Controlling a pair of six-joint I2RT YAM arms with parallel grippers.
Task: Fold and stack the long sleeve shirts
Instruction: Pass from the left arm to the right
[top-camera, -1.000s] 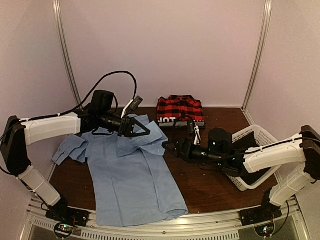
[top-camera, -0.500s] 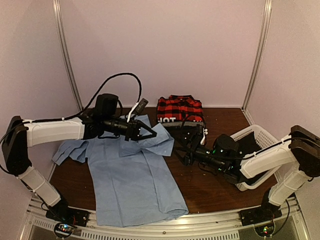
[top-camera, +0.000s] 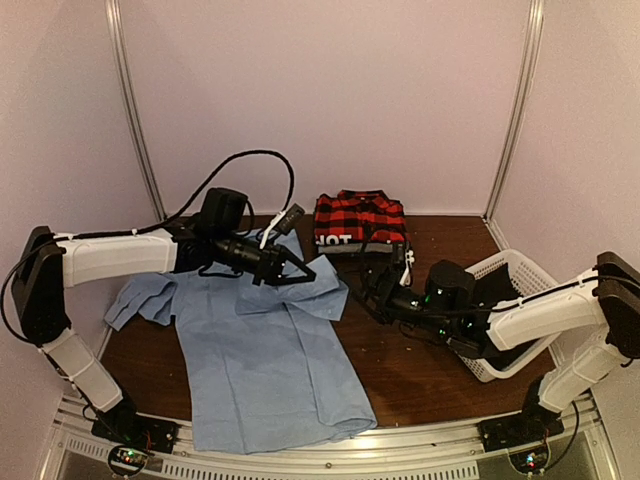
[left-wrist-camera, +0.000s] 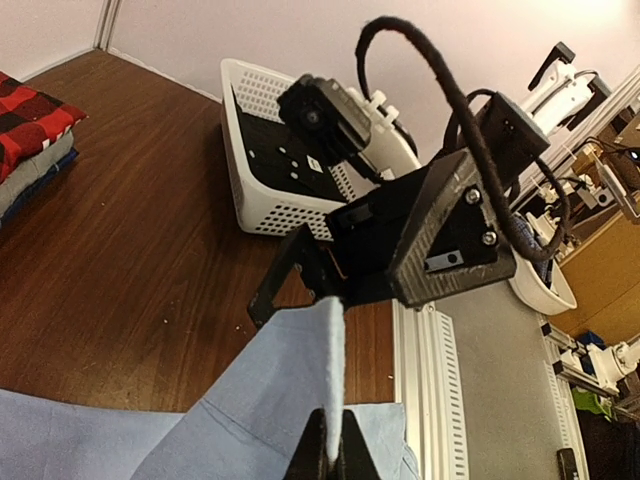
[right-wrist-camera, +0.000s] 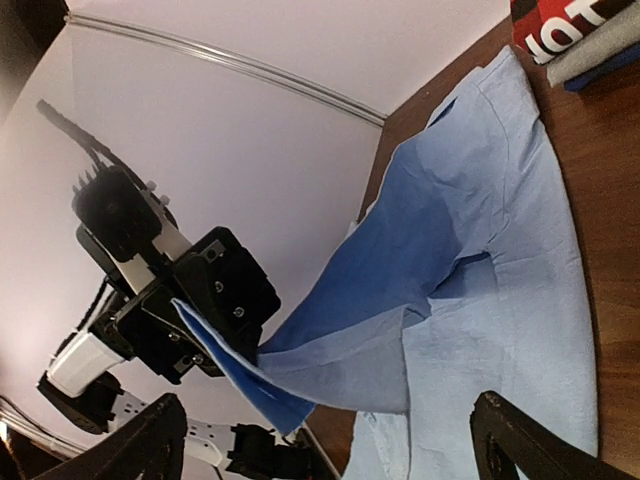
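The light blue long sleeve shirt lies spread flat on the table, hem toward the near edge. My left gripper is shut on its right sleeve and holds the sleeve edge raised over the shirt's body. The cloth is pinched between the fingertips of my left gripper. My right gripper stands open just right of the lifted sleeve, facing it, with nothing between its fingers; in the right wrist view the raised sleeve hangs beyond my right gripper. The red-and-black plaid shirt lies folded at the back.
The plaid shirt tops a small folded stack with grey and blue layers under it. A white mesh basket sits at the right behind my right arm, and shows again as the basket in the left wrist view. Bare brown tabletop lies between shirt and basket.
My left gripper has carried the sleeve to the right, over the shirt. My right gripper has drawn back a little to the right.
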